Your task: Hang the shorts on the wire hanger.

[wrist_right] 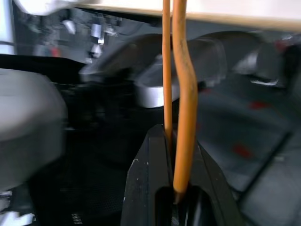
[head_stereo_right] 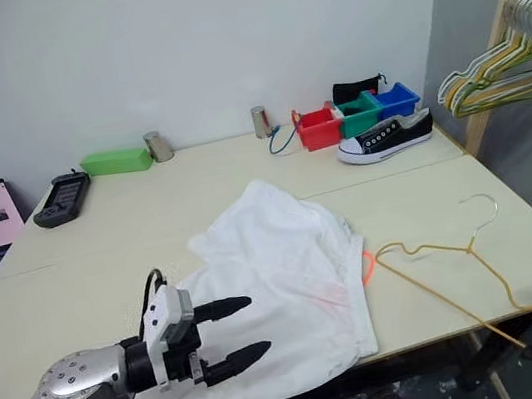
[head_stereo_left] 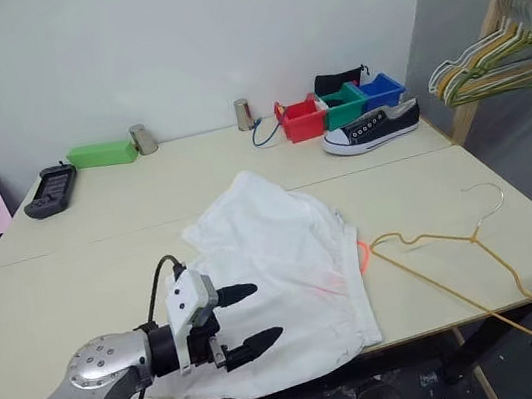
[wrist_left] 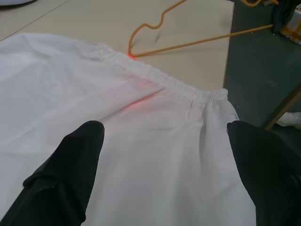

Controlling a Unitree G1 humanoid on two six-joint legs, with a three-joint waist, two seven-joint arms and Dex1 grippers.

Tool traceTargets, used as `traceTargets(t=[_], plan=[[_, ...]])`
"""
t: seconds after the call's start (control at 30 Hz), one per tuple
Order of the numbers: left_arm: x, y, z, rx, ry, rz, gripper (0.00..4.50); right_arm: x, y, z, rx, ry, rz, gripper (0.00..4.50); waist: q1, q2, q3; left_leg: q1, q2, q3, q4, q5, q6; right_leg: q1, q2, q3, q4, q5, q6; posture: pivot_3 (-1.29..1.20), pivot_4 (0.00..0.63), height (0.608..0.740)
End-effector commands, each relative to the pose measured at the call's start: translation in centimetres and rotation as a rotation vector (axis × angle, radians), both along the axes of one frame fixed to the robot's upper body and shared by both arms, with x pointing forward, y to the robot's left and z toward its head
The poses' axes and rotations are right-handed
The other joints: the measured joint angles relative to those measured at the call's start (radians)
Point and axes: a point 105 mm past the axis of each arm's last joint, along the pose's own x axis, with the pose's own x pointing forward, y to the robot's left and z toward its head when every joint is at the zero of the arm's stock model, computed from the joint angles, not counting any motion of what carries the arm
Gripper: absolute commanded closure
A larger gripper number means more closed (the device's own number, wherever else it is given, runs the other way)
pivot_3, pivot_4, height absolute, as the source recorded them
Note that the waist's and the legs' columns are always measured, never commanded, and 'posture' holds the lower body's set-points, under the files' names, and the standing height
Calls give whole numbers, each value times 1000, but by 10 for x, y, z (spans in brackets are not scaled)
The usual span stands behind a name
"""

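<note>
From the head camera I see the shorts (head_stereo_left: pixel 284 278) spread at the centre of the surface (head_stereo_left: pixel 106 275), the wire hanger (head_stereo_left: pixel 457 255) just right of them, its lower end past the edge. My left hand (head_stereo_left: pixel 249 316) hovers lower left, fingers apart. The left wrist camera shows the waistband ahead. In the right wrist camera, my right hand (wrist_right: pixel 176 188) is clamped on the hanger's wire.

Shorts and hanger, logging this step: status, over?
Left gripper open over the shorts. Right gripper shut on the wire hanger. Shorts flat on the table, unhung. Nothing between.
</note>
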Motion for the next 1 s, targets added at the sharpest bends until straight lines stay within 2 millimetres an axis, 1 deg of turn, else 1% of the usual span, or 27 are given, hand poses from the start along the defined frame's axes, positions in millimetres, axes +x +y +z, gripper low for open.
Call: traceTargets(t=[0.03, 0.2, 0.3, 0.4, 0.53, 0.67, 0.83, 0.93, 1.0], plan=[[5, -3, 9, 10, -64, -15, 65, 2, 15, 15, 62, -29, 17, 4500, 0, -1, 1, -1, 0, 1, 0, 0, 0, 0, 0, 0, 0, 0, 0, -286, 62, 740], [11, -1, 11, 21, -74, -14, 65, 12, 28, 17, 114, -69, -11, 4500, -2, -2, 6, -5, 1, 2, 1, -1, 0, -1, 0, 0, -6, 0, 0, -282, 63, 740], [10, -3, 9, 31, -76, -22, 65, 10, 34, 13, 115, -62, 7, 4500, -1, 0, 9, -7, 1, 2, 1, -3, 4, -1, 0, 1, -8, 0, 1, -275, 62, 740], [10, -3, 10, 33, -79, -17, 65, 10, 34, 11, 114, -58, 1, 4500, 8, 0, 12, -8, 1, 2, 1, -2, 11, -1, 1, 0, -8, 0, 1, -275, 62, 740], [11, 0, 8, 43, -81, -11, 65, 8, 33, 9, 115, -37, -12, 4500, 26, 0, 14, -11, 1, 3, 1, -4, 13, -1, 1, 1, -9, 0, 1, -273, 63, 740], [12, -1, 8, 50, -92, -12, 65, 3, 45, 5, 146, 3, 7, 4500, 47, 0, 15, -13, 1, 4, 1, -4, 13, -2, 2, 2, -9, 0, 1, -262, 63, 740], [14, 2, 8, 60, -99, -8, 65, 3, 49, -7, 151, 38, -11, 4500, 65, -2, 19, -13, 1, 4, 1, -4, 13, -2, 2, 2, -9, 0, 1, -251, 64, 740], [15, 4, 8, 70, -107, -4, 65, 11, 52, -15, 173, 44, -62, 4500, 67, -3, 20, -13, 2, 4, 1, -5, 13, -2, 2, 2, -9, 0, 1, -248, 63, 740], [16, 4, 8, 74, -112, -5, 65, 20, 58, -17, 192, 34, -83, 4500, 67, -3, 20, -13, 2, 4, 1, -5, 13, -2, 2, 2, -10, 0, 1, -245, 60, 740]])
